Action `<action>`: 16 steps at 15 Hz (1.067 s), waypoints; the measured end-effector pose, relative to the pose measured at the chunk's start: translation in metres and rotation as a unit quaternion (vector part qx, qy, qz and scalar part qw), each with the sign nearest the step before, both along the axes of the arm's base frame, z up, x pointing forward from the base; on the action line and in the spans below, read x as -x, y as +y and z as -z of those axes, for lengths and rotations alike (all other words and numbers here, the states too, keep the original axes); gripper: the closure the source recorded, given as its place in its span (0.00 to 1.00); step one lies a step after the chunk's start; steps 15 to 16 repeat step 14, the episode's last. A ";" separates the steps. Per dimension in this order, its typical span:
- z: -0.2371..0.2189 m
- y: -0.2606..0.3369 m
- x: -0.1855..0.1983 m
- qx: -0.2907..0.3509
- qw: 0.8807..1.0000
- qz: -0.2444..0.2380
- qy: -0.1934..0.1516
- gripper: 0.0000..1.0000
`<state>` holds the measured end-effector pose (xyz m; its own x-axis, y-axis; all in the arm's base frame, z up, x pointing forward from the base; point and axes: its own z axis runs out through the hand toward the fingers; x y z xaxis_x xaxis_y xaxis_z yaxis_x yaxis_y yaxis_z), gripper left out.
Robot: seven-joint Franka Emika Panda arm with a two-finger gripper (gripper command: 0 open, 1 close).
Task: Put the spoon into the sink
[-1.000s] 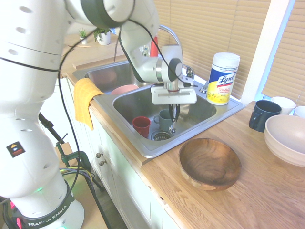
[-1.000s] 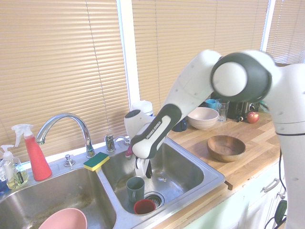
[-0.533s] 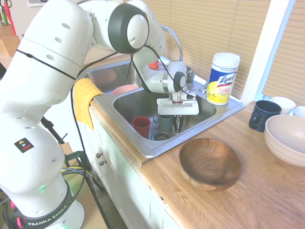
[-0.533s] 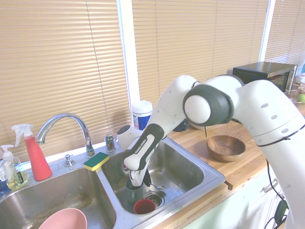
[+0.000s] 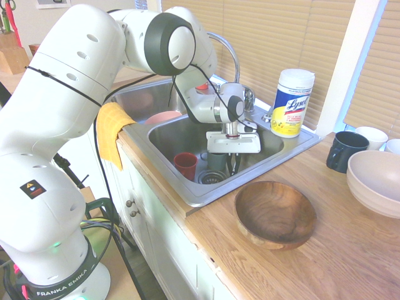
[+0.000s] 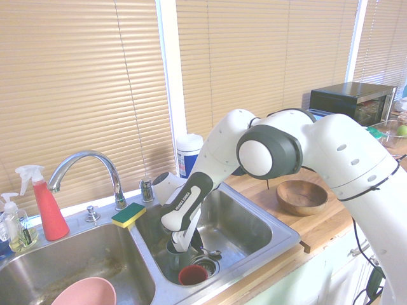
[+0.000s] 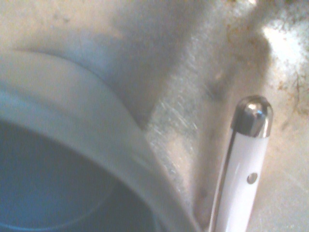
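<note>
**End effector low in the right basin, spoon in its grip**

Lower than a second ago, the end effector [image 5: 234, 164] now sits deep in the right basin of the sink [image 5: 253, 167], just above the drain, where earlier it hung nearer rim height. Its fingers are fully closed on the spoon [image 7: 244, 159]. In the wrist view the shiny handle end of the spoon rises over the scratched steel floor of the basin; in the second exterior view a silver part of it shows just beside the drain, under the end effector [image 6: 191, 244]. Whether the spoon touches the floor of the sink cannot be told.

A grey-green mug [image 5: 215, 161] stands upright just beside the end effector, its rim filling much of the wrist view. A red cup [image 5: 185, 165] stands near it, close to the front wall of the basin. A pink bowl [image 6: 84, 293] lies in the other basin.

On the rim behind the sink are a yellow and green sponge [image 6: 128, 214] and the curved faucet [image 6: 86, 168]. A tub of Lysol wipes [image 5: 292, 102] stands at the corner. A round wooden bowl [image 5: 275, 214] rests on the wooden table [image 5: 325, 256], close beside the sink.
</note>
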<state>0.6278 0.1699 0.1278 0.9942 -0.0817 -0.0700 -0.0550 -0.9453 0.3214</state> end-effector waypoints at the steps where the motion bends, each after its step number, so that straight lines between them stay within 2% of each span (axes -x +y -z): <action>1: 0.000 0.000 0.000 0.000 1.000 -0.001 -0.001 0.00; 6: 0.000 -0.001 0.000 -0.002 1.000 -0.003 -0.007 0.00; 10: -0.016 -0.012 0.004 -0.008 0.999 -0.012 -0.042 0.00; 14: -0.054 0.001 0.050 -0.009 0.997 -0.018 -0.080 0.00; 16: -0.054 0.001 0.050 -0.009 0.997 -0.018 -0.080 0.00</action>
